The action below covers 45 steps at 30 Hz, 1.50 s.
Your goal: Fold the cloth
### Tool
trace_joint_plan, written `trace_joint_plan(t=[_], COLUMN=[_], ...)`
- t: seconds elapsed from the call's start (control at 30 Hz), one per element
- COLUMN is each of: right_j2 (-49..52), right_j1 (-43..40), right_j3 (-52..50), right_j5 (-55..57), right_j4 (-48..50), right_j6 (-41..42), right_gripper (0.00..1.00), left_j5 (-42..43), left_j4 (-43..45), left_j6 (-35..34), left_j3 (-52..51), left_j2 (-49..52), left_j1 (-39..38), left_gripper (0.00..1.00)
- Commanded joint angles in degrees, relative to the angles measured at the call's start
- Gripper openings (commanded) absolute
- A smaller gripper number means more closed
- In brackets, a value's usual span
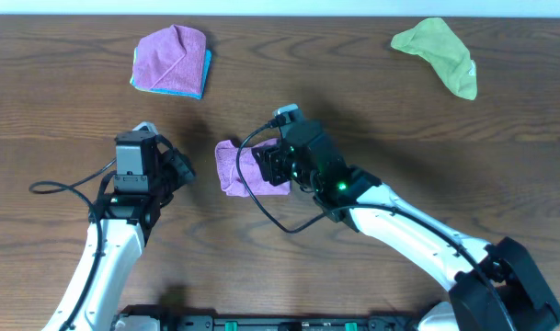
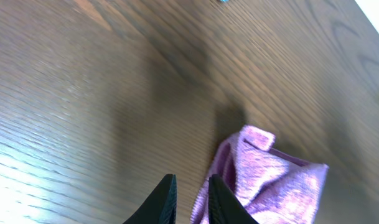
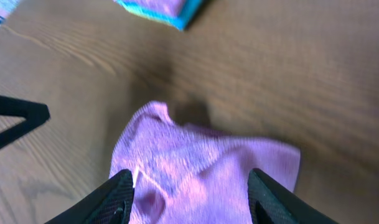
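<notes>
1. The left gripper (image 1: 181, 169) is seen left of centre on the wooden table (image 1: 371, 101), pointing right toward the cloth. In the left wrist view its fingers (image 2: 167, 200) are drawn close together with only a thin gap. Nothing is held between them. The tips sit just beside the cloth's left edge; contact cannot be confirmed.
2. A folded purple cloth (image 1: 169, 53) is seen at the far edge, up and left of centre. It is stacked on a blue cloth (image 1: 203, 81) whose edge shows along its right and lower sides. Both lie well apart from either gripper.
3. The cloth (image 1: 232, 165) is located mid-table, between the two grippers. It is bunched and creased, not laid flat. Its left part is exposed in the overhead view, and its right part is hidden under the right gripper. In the left wrist view one corner is seen turned up.
4. The right gripper (image 1: 272, 167) is positioned directly over the cloth's right part. In the right wrist view its fingers (image 3: 117, 194) are spread wide, with purple fabric lying between and below them. Nothing is pinched. Whether the fingertips touch the fabric cannot be told.
5. A lime-green cloth (image 1: 438, 55) is seen crumpled at the far right of the table, well apart from everything else.
</notes>
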Motion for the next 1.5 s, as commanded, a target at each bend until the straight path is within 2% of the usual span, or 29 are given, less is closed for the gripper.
trace_joint_plan(t=[0.0,0.1,0.2,0.47,0.57,0.87,1.47], right_j2=[-0.3,1.4,3.4,7.6,8.6,11.8,14.6], right_j1=[-0.2,0.2,0.2,0.4,0.4,0.4,0.4], right_j3=[0.8,0.8,0.8,0.8,0.8,0.8,0.8], right_j5=[-1.0,-1.4,-3.1,-5.3,-5.4,-5.7,-6.3], right_j4=[-2.1,-3.3,-3.1,-0.2,1.6,5.8,15.1], right_j6=[3.7,4.5,5.2,7.6,7.6,9.1,9.6], right_gripper=[0.59,0.55,0.46,0.12,0.08,0.03,0.01], left_j5=[5.3,8.2,9.3,9.3,9.3,9.3,9.1], left_j4=[-0.2,-0.2,-0.2,-0.3,-0.3,-0.2,-0.2], left_j6=[-1.1,-1.3,-1.4,-1.4,-1.4,-1.3,-1.3], left_j3=[2.0,2.0,2.0,2.0,2.0,2.0,2.0], left_j2=[-0.8,-0.8,-0.8,-0.8,-0.8,-0.8,-0.8], left_j1=[0.2,0.2,0.2,0.2,0.2,0.2,0.2], left_gripper=[0.19,0.20,0.19,0.18,0.18,0.18,0.18])
